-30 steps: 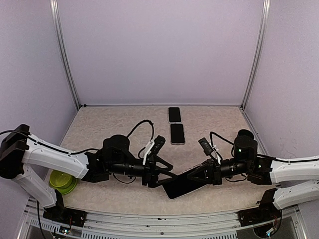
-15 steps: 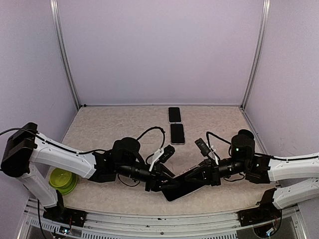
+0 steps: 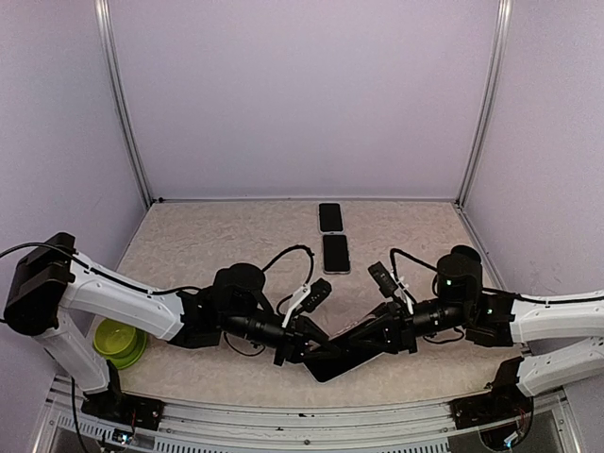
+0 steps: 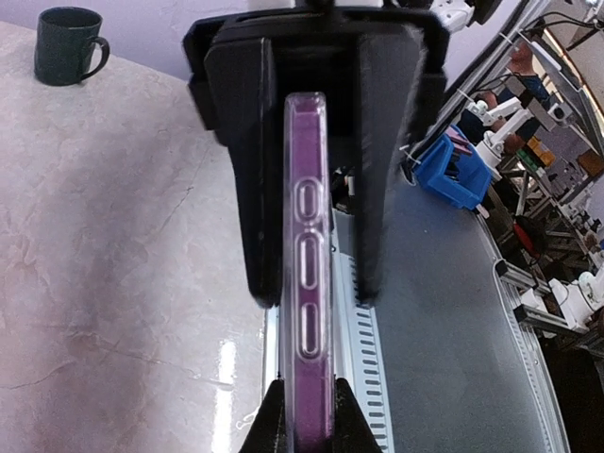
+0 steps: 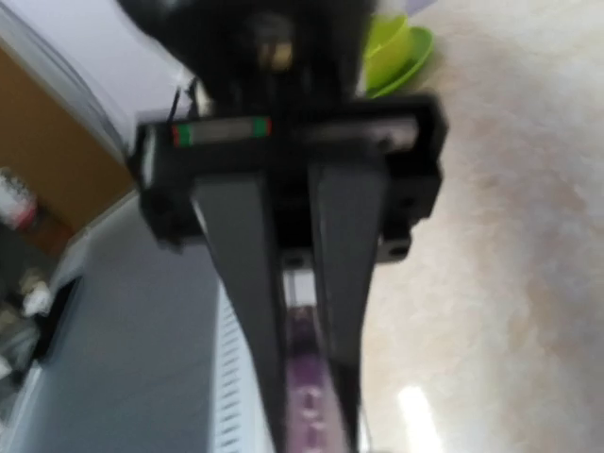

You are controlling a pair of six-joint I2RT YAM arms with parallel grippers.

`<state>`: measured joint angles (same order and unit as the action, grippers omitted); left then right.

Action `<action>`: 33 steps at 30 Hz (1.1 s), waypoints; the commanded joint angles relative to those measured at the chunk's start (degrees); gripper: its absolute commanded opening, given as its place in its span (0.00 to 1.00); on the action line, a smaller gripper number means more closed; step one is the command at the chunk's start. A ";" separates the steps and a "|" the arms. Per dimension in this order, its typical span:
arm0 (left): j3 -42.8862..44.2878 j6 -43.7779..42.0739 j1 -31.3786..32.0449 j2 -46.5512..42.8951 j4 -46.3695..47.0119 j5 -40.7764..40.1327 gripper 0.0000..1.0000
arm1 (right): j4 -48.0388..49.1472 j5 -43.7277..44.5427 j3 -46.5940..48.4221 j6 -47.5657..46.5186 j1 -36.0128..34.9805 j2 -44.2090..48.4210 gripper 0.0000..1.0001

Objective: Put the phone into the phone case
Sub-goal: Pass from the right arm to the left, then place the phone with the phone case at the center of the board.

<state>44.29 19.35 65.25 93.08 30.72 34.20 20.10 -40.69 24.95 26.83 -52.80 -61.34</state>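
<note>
The phone case (image 3: 342, 358) is a dark flat slab held just above the table's front edge, between the two arms. Edge-on in the left wrist view it is purple-tinted clear plastic (image 4: 309, 283) with button covers. I cannot tell whether a phone sits in it. My left gripper (image 3: 316, 351) (image 4: 307, 415) is shut on its left end. My right gripper (image 3: 366, 340) (image 4: 316, 297) straddles the other end, jaws apart, with a gap on one side. The blurred right wrist view shows the case (image 5: 307, 396) between the left gripper's fingers (image 5: 247, 283). Two dark phones (image 3: 329, 217) (image 3: 336, 253) lie at the back centre.
A green bowl (image 3: 118, 342) (image 5: 396, 52) sits at the front left corner beside the left arm. A dark mug (image 4: 66, 44) stands on the table in the left wrist view. The metal front rail (image 3: 311, 411) runs just below the case.
My left gripper moved right and shut on the case's end. My right gripper, shut on the case before, has opened its jaws and stays around it.
</note>
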 commanded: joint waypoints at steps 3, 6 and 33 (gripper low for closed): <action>-5.20 7.08 -3.65 -2.04 9.65 -7.17 0.00 | -2.88 10.14 2.91 1.20 0.36 4.67 0.65; -7.88 11.71 -5.38 -3.53 15.23 -8.90 0.00 | -4.38 13.74 2.82 2.31 1.45 6.33 0.79; 5.62 42.51 -5.45 9.00 8.86 -37.54 0.00 | -15.18 38.60 2.30 15.24 4.16 11.23 0.89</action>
<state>45.93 57.25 59.75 100.31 39.46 -0.69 7.77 -6.37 26.41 39.79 -49.30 -52.01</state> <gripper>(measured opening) 0.090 0.890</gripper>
